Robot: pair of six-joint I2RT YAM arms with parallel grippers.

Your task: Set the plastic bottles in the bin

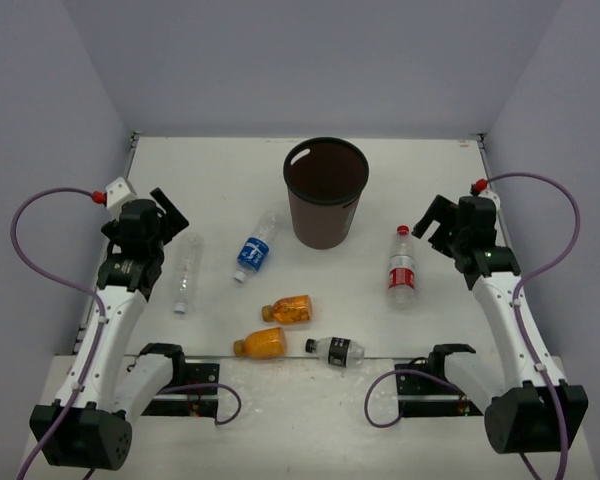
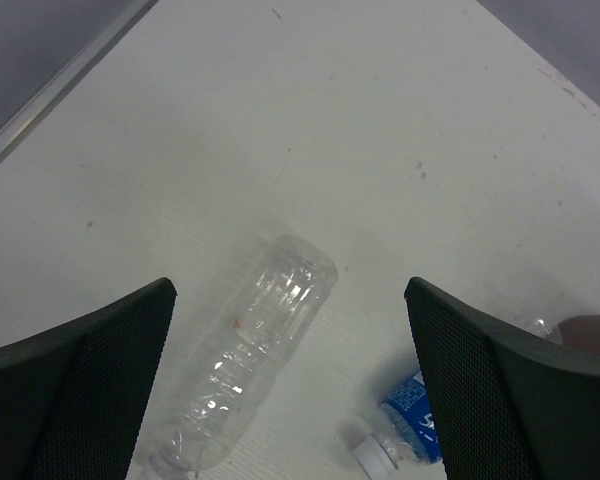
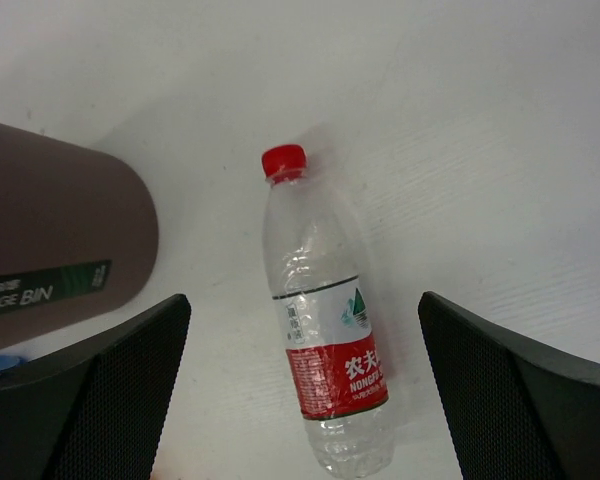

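Top view, bin: upright at the far middle of the table [image 1: 210,165]. The bin [image 1: 325,225] has bare surface on either side.
Top view, bottles: all flat on the table, with the clear bottle [image 1: 186,272] on the left and the blue-labelled bottle [image 1: 255,250] beside it. The red-capped bottle [image 1: 403,268] is on the right. The far orange bottle [image 1: 288,309], near orange bottle [image 1: 261,343] and black-capped bottle [image 1: 336,349] sit by the front edge.
Left wrist: the left gripper [image 1: 170,212] has its fingers spread wide over the clear bottle, not gripping it. The blue-labelled bottle's cap is just to the right.
Right wrist: the right gripper [image 1: 437,222] is spread wide too, with the red-capped bottle lying loose between its fingers and the bin's wall close on the left.
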